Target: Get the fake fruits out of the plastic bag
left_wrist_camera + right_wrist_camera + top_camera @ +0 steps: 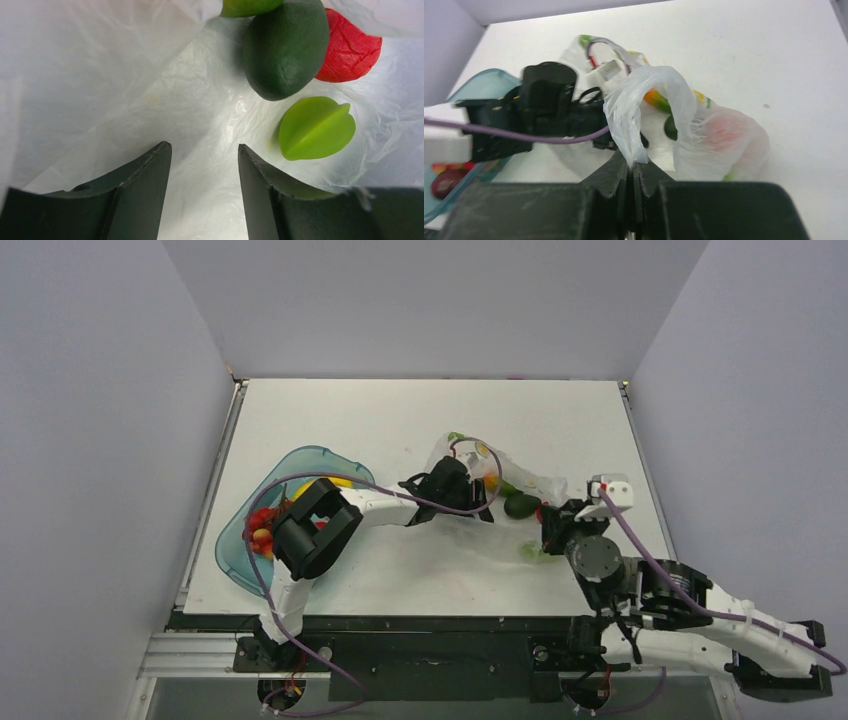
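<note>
We record the left arm (315, 530) rising from its base at the near edge toward 12 o'clock. It folds at the elbow above the tray (300, 458) and runs its forearm toward 3 o'clock. This places the left gripper (205, 150) inside the mouth of the plastic bag (500, 535). Its jaws stand apart with only bag film between them, and they grip nothing. The right arm (600, 565) reaches from its base toward 11 o'clock. The right gripper (634, 167) has its jaws closed on a twisted loop of the bag's film, which arches above them. We count one bag, lying right of centre on the worktop (400, 420), at 3 o'clock from the tray. In the left wrist view we count four fruits on the bag film. One dark green oval fruit (285, 50) lies at 1 o'clock from the jaws. One red piece (350, 50) touches its 3 o'clock side, and one light green ridged piece (316, 127) lies just beside it at 6 o'clock. One green fruit (250, 6) is cut off by the top edge. We count one tray, teal and translucent, at the 9 o'clock side of the worktop. It holds one yellow banana (338, 482) and one cluster of red berries (262, 525). The right wrist view also shows one dark red round fruit (444, 184) in it.
</note>
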Controlling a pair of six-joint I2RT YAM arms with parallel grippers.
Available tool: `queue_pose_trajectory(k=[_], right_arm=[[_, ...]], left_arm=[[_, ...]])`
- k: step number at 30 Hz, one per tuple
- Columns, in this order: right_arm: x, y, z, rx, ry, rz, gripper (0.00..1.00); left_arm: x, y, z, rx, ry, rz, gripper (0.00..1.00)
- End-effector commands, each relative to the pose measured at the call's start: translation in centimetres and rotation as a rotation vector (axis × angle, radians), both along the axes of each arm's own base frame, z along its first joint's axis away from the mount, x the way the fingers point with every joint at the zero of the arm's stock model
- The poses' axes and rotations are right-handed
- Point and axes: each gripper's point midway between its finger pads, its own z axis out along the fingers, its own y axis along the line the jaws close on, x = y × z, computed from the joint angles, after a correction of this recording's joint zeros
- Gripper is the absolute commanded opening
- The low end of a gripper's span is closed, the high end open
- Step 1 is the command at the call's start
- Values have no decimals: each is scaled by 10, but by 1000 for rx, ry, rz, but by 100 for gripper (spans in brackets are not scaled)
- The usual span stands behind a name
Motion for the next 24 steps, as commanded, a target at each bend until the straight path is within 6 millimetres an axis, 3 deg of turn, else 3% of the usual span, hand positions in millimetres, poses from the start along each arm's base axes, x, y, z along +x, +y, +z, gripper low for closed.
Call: queue_pose_trajectory(k=[1,2,4,7,12,19,24], right_arm=[[22,46,2,5,52,152,0],[35,44,0,23,69,124,0],[37,55,2,64,94,182,0],[32,60,12,95,84,224,0],[18,47,18,136,79,236,0],[0,27,13,216,85,218,0],[-5,19,6,226,96,200,0]], left_arm=[[24,1,86,-168,-168,83,49],[23,3,90,-173,-173,85,50],[19,3,92,-180,-169,72,50],[12,-3,101,-211,-174,23,53],[-1,-28,125,-227,-307,-117,60],[-18,-59,123,-215,-381,-265,64],[-32,-73,109,-230,-373,-345,64]])
